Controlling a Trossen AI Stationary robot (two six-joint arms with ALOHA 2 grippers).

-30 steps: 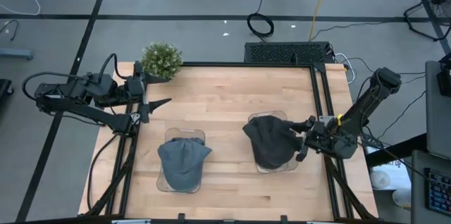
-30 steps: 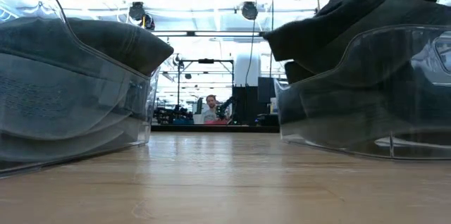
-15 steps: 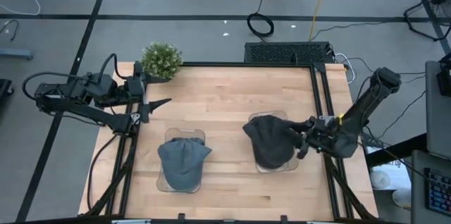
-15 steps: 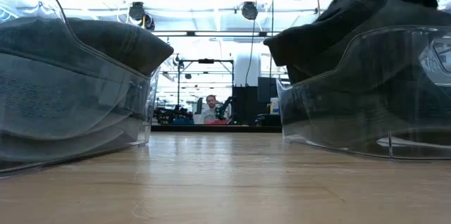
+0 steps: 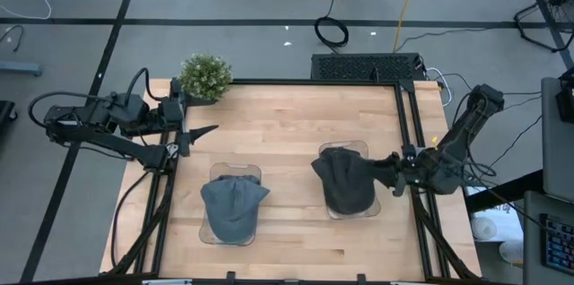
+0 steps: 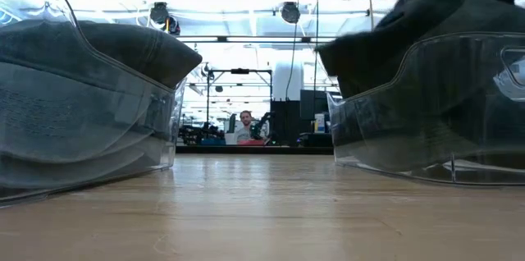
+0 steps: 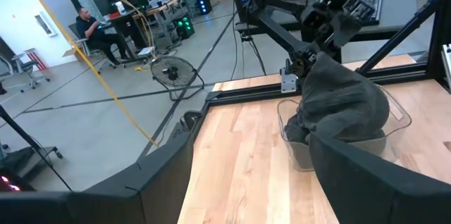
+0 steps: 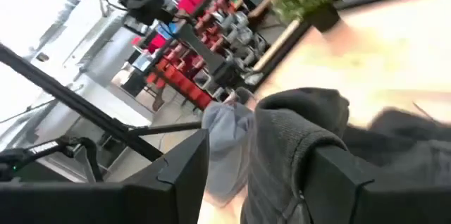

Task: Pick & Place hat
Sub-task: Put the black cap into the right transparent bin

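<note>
A dark grey hat (image 5: 345,182) lies slumped over a clear plastic tray (image 5: 355,148) on the right of the wooden table. It also shows in the low view (image 6: 426,23) and the left wrist view (image 7: 342,104). My right gripper (image 5: 393,180) is level at the hat's right edge, open, with the cloth (image 8: 296,139) between its fingers. A lighter blue-grey hat (image 5: 233,209) rests on a second clear tray (image 5: 206,234) near the table's near edge. My left gripper (image 5: 204,130) waits open at the table's left side, apart from both hats. My right gripper comes level from the table's right side, its fingers (image 8: 187,164) spread on either side of the dark hat's right-hand edge (image 8: 282,122). A finger touches the cloth. The hat rests on its tray.
A potted plant (image 5: 204,76) stands at the far left corner. Black frame rails (image 5: 414,133) run along the table's left and right edges. Bare wood lies between the trays and toward the far edge. People sit in the room beyond the table (image 7: 95,30).
My right gripper has drawn back a little toward the table's right edge. The dark hat and its tray have shifted slightly toward the right with it, and the hat's raised right side has settled lower on the tray.
</note>
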